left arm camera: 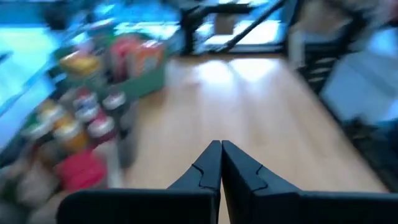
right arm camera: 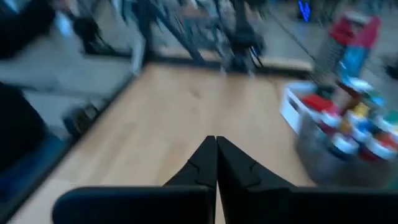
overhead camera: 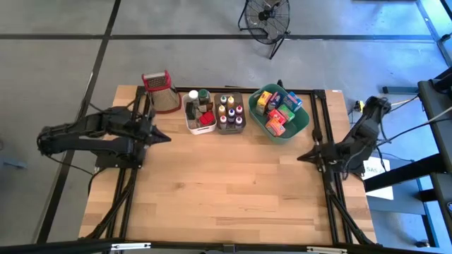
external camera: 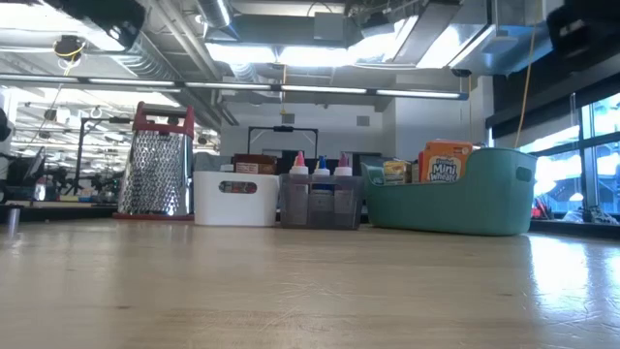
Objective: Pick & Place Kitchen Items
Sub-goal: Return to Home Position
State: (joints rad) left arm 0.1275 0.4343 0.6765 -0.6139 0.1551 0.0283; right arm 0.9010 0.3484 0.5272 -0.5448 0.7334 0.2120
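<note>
Bare wooden counter is filling the lower half of the low view, and nothing is lying on it. All the kitchen items but the grater are sitting in three bins lined up along the upper middle of the high view. Jars and cans are standing in the white bin. Small squeeze bottles with coloured caps are standing upright in the dark see-through bin. Little colourful boxes, an orange cereal box among them, are leaning together in the teal bin. A steel box grater is standing just beside the white bin, toward the upper left.

The left gripper is hovering at the left of the high view, its fingers pressed together on nothing. The right gripper is hanging at the right, well apart from the bins, its fingers likewise together and empty. Both are pointing inward across the bare wood.

Sorting is looking finished, and the arms are probably parking. If anything needs lifting again, the bottles are looking light, stiff and smooth-sided, so they are likely to slip or tip. Taking one around the body just under the cap seems safest. The boxes are looking light but crushable, and are best pinched gently across their narrow faces.
</note>
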